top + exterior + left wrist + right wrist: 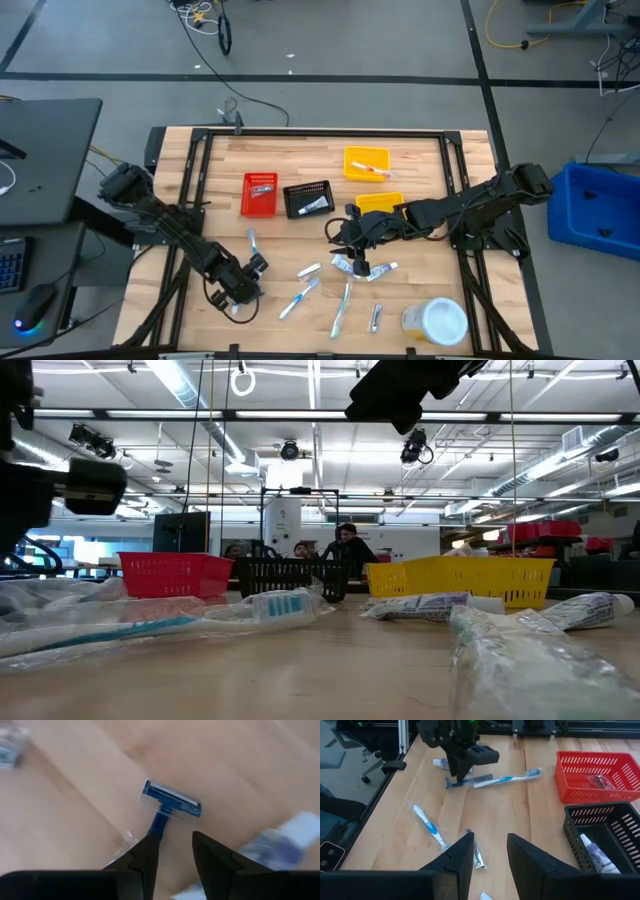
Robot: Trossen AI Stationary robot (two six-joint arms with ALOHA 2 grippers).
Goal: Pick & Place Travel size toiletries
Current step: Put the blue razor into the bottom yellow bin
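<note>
My left gripper point(175, 837) point(243, 288) is open near the table's near-left corner, pointing down over a blue razor point(171, 803) in clear wrap that lies flat on the wood. The razor's handle point(159, 822) runs toward one fingertip. My right gripper point(490, 842) point(357, 255) is open at mid-table and holds nothing. Below it are a wrapped toothbrush point(427, 825) and a small silvery item point(478, 856). Another toothbrush point(506, 779) lies beside the razor point(454, 782). More toothbrushes point(341, 310) and tubes point(352, 266) lie scattered on the near half. My left gripper stands with its open fingers above the razor's handle near its head, coming from above. One finger point(145, 855) covers part of the handle, so I cannot tell whether it touches. The razor lies flat on the table.
A red bin point(260, 195), a black bin point(308, 198) with a tube inside, and two yellow bins point(366, 163) point(378, 203) stand on the far half. A big jar with a white lid point(437, 320) sits near the right front corner. People show in the room behind.
</note>
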